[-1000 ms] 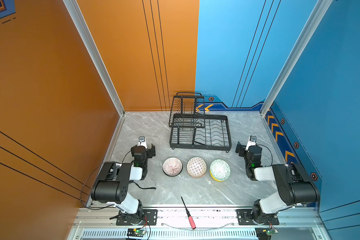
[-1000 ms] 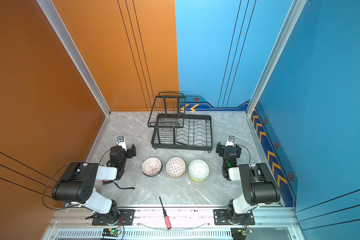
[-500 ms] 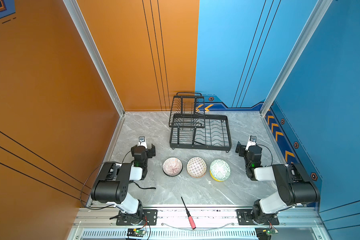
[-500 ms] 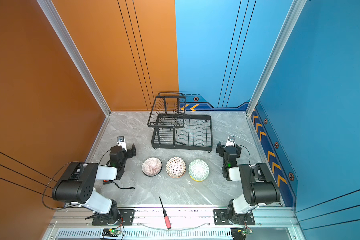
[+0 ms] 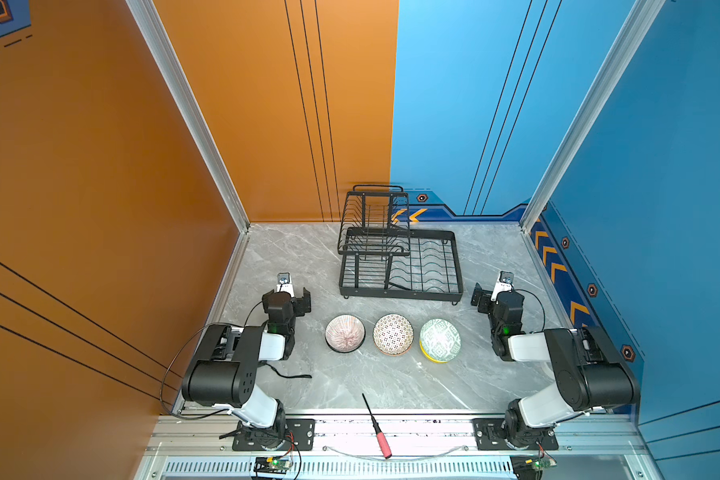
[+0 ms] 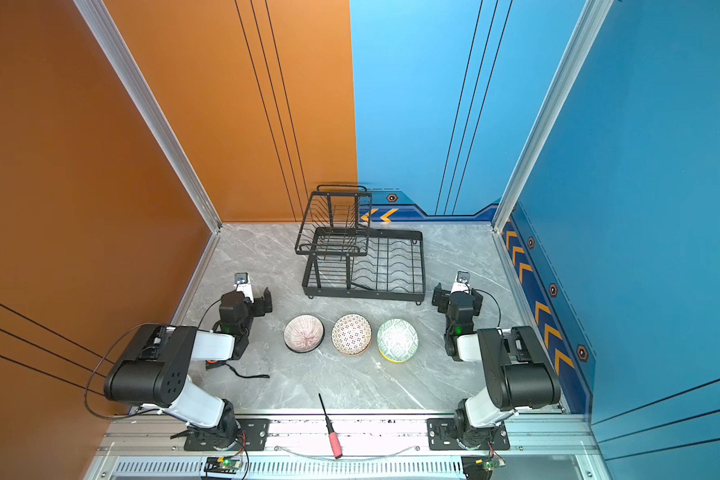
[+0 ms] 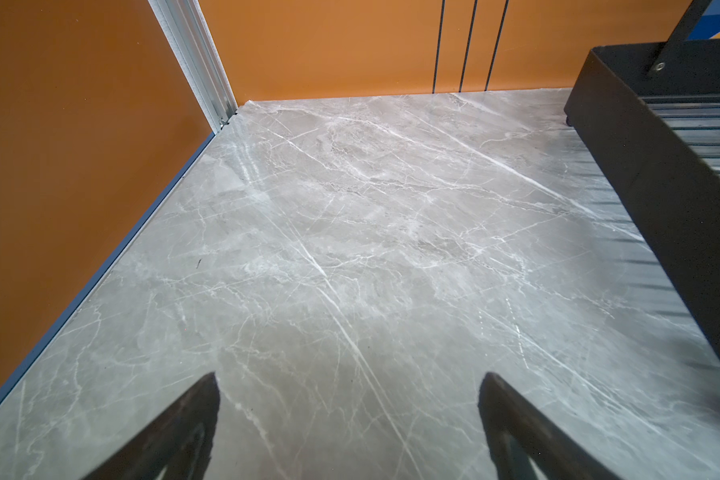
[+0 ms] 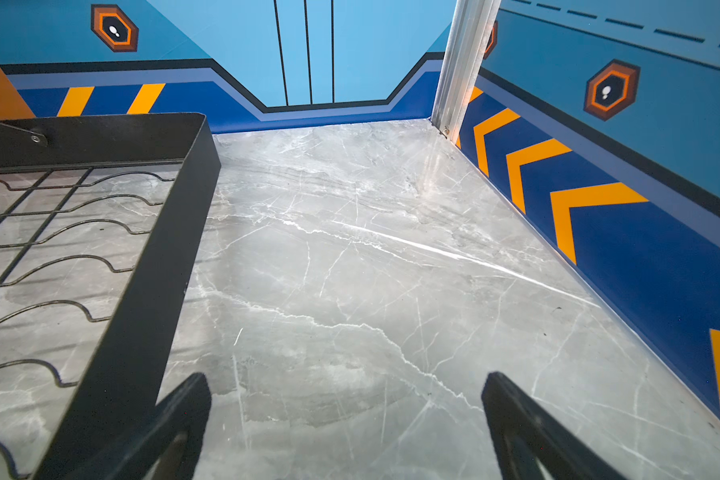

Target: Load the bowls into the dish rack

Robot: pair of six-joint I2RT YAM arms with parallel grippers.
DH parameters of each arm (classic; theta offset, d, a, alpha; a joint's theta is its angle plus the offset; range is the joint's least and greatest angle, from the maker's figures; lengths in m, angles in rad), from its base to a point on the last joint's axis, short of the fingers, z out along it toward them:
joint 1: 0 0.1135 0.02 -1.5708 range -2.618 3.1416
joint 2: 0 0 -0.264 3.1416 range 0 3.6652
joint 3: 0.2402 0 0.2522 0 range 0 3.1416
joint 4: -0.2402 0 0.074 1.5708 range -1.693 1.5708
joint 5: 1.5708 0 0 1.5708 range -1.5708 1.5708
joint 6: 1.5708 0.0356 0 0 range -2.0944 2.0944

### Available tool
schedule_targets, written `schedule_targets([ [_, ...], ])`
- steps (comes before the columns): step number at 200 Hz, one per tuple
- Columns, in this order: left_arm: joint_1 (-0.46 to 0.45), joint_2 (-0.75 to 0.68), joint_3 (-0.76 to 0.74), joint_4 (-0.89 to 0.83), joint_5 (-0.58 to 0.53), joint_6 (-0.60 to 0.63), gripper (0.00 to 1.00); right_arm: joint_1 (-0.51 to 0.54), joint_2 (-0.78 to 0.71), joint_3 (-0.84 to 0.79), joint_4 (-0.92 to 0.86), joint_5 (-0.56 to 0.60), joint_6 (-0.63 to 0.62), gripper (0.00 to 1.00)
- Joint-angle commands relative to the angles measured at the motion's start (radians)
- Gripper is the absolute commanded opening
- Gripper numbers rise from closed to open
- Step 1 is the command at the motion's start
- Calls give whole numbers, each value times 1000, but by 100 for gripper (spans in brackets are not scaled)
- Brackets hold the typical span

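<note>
Your left gripper (image 7: 350, 390) and right gripper (image 8: 346, 390) gape empty, flanking the rack (image 5: 400, 294). The bowls (image 5: 393, 334) sit in a row just nearer. They look separate, so a shallow rim pinch may lift one, or slip.

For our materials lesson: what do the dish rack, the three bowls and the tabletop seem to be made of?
Dish rack: likely metal, matte black coating; thin bent wires, flat band rim. Pink-striped bowl, dotted bowl, green-patterned bowl: probably glazed ceramic; shiny printed patterns. Tabletop: grey veined marble look, glossy; real stone or laminate cannot be told.
</note>
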Motion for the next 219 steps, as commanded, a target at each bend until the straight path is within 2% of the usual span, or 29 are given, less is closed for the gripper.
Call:
schedule_targets([
  [1, 2, -2, 16, 12, 26, 4, 98, -4, 5, 10, 1, -11, 0, 100],
  [17, -1, -24, 20, -12, 0, 1, 98, -2, -29, 11, -26, 18, 7, 100],
  [32, -2, -90, 45, -118, -57, -11, 98, 0, -98, 30, -114, 42, 10, 100],
  [57, -14, -209, 109, -348, -98, -25, 98, 5, -233, 130, -415, 62, 51, 100],
  [82, -37, -316, 223, -675, -121, -60, 98, 38, -358, 189, -590, 90, 74, 100],
  [99, -51, -345, 322, -893, -135, -114, 98, 43, -439, 241, -737, 50, 94, 100],
  [121, -74, -336, 447, -1127, -80, -188, 98, 60, -503, 336, -945, 15, 115, 100],
  [141, -105, -325, 550, -1321, -41, -235, 98, 64, -507, 473, -1184, 6, 158, 100],
  [173, -115, -316, 710, -1582, 103, -279, 98, 65, -407, 719, -1581, -66, 158, 100],
  [190, -129, -311, 778, -1696, 135, -260, 98, 71, -377, 799, -1689, -113, 150, 100],
  [219, -171, -328, 843, -1806, 154, -224, 98, 72, -354, 867, -1774, -159, 140, 100],
])
